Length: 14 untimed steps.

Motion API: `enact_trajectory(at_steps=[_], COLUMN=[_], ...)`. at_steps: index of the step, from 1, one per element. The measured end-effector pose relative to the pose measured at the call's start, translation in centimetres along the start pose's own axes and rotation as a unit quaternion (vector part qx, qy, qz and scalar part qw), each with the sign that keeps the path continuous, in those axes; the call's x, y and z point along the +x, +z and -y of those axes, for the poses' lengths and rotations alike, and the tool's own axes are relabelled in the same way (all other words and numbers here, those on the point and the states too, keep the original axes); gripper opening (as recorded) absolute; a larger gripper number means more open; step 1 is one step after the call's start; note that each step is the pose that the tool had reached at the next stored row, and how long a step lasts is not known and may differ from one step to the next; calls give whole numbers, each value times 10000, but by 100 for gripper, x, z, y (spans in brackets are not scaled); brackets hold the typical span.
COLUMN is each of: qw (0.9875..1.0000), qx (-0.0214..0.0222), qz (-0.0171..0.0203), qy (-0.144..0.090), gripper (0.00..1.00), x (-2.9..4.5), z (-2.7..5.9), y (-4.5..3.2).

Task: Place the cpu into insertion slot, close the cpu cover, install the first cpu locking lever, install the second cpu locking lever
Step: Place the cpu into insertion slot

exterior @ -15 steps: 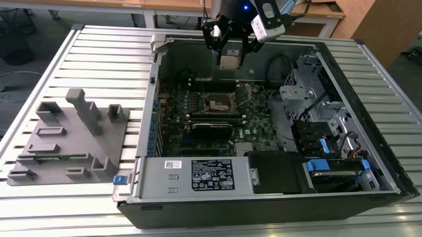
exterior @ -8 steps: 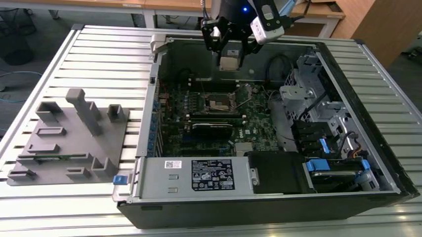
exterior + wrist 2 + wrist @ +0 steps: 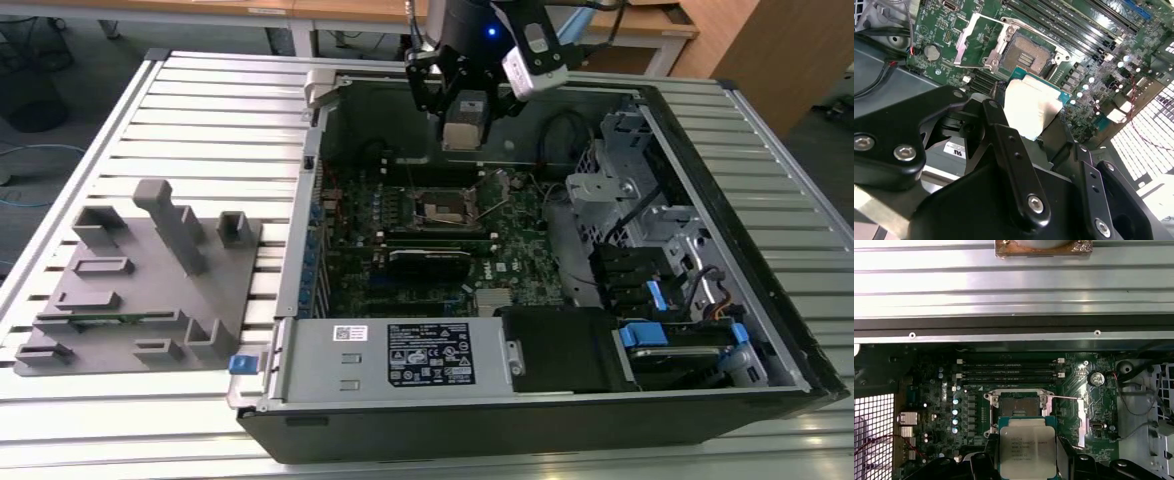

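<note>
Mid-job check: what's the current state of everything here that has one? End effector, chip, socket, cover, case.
end effector: shut on the chip, above the green board.
chip: held, metal top facing the first wrist view, not in the socket.
socket: empty and uncovered.
cover: swung open, off the socket.
computer case: lying on its side, side panel off.

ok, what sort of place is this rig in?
Probably a robotics lab workcell: an open desktop computer case lies on a slatted aluminium table, a grey fixture block beside it, wooden desks beyond. The gripper holds the cpu over the motherboard.
</note>
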State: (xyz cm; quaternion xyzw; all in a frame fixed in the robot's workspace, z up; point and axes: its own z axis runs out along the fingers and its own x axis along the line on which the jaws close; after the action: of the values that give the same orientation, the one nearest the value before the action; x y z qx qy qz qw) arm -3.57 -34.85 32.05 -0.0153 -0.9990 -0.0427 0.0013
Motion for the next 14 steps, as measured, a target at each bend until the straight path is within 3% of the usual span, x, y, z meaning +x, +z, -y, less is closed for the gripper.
enact_trajectory(at_steps=[14], qw=[10000], qx=[0], qz=[3], qy=[0], gripper=[54], x=[43], z=[4], y=[133])
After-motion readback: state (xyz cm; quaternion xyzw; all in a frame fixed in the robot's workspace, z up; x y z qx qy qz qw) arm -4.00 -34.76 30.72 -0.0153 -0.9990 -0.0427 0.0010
